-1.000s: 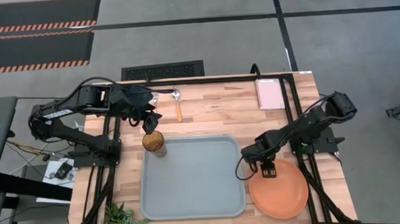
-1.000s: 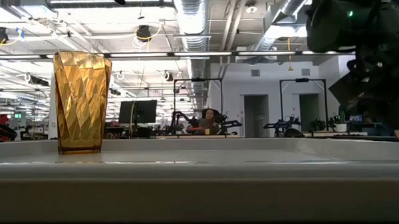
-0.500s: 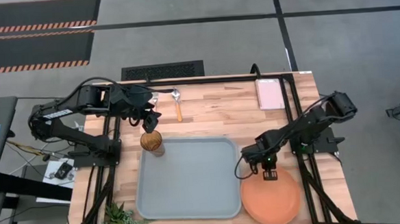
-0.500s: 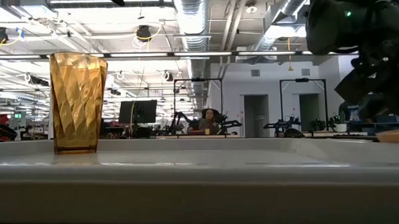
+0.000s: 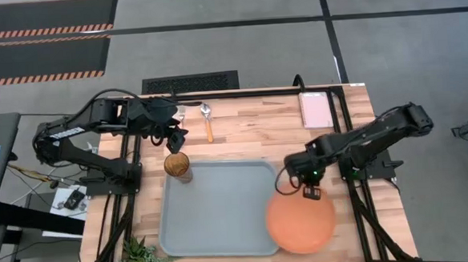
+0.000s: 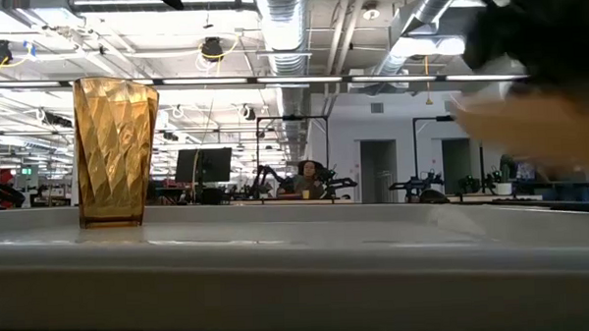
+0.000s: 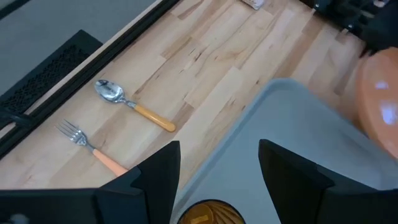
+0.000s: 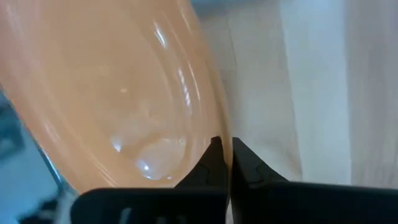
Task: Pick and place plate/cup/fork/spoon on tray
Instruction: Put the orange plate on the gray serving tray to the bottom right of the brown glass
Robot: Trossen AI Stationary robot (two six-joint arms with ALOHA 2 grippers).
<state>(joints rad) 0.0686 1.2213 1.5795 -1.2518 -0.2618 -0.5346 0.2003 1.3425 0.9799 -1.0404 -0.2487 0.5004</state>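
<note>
The round orange plate (image 5: 301,224) hangs over the tray's right rim, with my right gripper (image 5: 310,193) shut on its far edge. In the low view it is a blurred orange band (image 6: 529,123) above the tray. The grey-blue tray (image 5: 214,208) lies in the middle of the table. The amber ribbed cup (image 5: 177,166) stands upright in its far left corner. My left gripper (image 5: 174,138) hovers open just beyond the cup and touches nothing. The spoon (image 7: 134,106) and the fork (image 7: 90,146) lie on the wood at the far edge. My right gripper pinches the plate's rim (image 8: 208,127) between its two fingers, on the plate's far side. The fingers (image 8: 214,163) come from above, slanting down. The plate is lifted off the table and reaches over the tray's right rim (image 5: 275,185).
A small pinkish-white pad (image 5: 315,109) lies at the far right of the table. A small green plant (image 5: 136,255) stands at the near left corner. Most of the tray's floor is bare. Beyond the table the low view shows a large hall with a seated person.
My right gripper has shut on the plate's far rim, then carried it up and toward the table's left. The plate has gone from lying right of the tray to hanging over its right rim. The tray and cup slid slightly toward the left edge.
</note>
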